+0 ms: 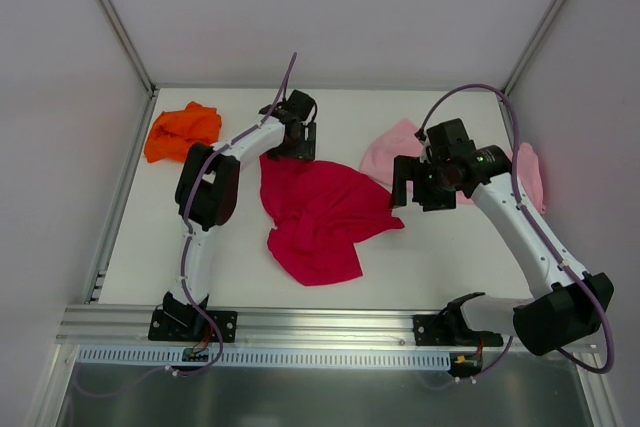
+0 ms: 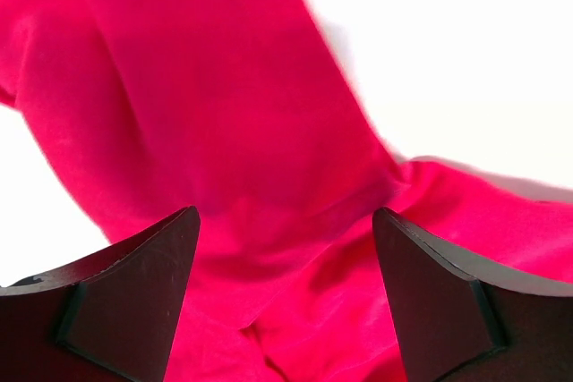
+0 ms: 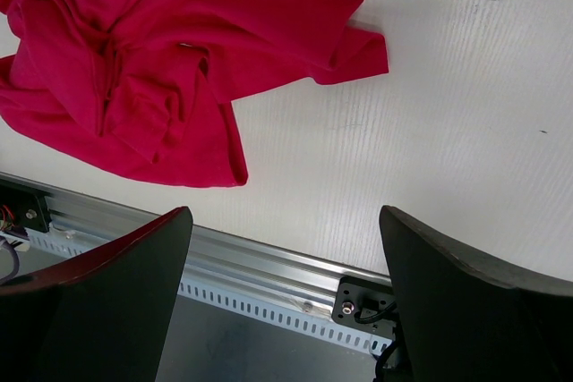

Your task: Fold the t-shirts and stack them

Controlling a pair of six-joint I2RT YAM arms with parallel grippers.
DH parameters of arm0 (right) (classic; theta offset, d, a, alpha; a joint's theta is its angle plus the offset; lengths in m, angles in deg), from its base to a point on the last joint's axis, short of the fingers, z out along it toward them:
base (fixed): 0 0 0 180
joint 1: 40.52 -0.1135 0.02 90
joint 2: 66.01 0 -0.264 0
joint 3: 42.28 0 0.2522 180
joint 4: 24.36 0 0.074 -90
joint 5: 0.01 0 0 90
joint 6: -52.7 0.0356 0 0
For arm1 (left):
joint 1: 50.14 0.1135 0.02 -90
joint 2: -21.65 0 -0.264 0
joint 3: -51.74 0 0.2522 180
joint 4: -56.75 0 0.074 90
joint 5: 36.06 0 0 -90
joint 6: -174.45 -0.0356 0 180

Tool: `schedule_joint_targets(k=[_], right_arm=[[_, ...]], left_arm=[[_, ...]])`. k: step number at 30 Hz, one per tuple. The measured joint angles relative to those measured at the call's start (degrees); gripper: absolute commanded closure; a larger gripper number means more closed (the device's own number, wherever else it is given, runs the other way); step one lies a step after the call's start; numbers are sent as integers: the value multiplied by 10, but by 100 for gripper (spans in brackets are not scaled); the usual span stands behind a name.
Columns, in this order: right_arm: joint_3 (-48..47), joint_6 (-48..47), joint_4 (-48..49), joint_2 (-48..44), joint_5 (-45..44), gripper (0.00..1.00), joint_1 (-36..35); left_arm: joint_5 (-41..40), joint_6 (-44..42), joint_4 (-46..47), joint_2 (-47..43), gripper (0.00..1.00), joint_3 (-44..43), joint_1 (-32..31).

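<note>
A crimson red t-shirt [image 1: 320,215] lies crumpled in the middle of the table, also filling the left wrist view [image 2: 206,131] and showing at the upper left of the right wrist view [image 3: 152,51]. My left gripper [image 1: 294,150] hangs open just over its far edge, jaws wide apart above the cloth [image 2: 285,221] with nothing pinched. An orange t-shirt [image 1: 183,130] is bunched at the far left. A pale pink t-shirt [image 1: 392,153] lies at the far right, partly hidden under my right arm. My right gripper [image 1: 420,195] is open and empty [image 3: 285,248], raised over bare table right of the red shirt.
White walls with metal corner posts [image 1: 115,22] enclose the table on three sides. An aluminium rail [image 1: 330,325] runs along the near edge, also seen in the right wrist view [image 3: 269,266], with both arm bases bolted to it.
</note>
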Motion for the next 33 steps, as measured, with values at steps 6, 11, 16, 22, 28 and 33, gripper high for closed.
schedule_joint_targets(k=[6,11,16,22,28,33], right_arm=[[0,-3,0,0,0,9,-2],[0,-3,0,0,0,9,-3],[0,-3,0,0,0,9,-3],[0,-3,0,0,-1,9,-3],[0,-3,0,0,-2,8,-3],[0,-3,-1,-1,-2,9,-5]], left_arm=[[7,0,9,0,22,-6,0],[7,0,12,0,36,-13,0],[8,0,14,0,36,-13,-1],[8,-1,17,0,26,-8,-1],[12,0,17,7,27,-6,-1],[12,3,16,7,34,-5,-1]])
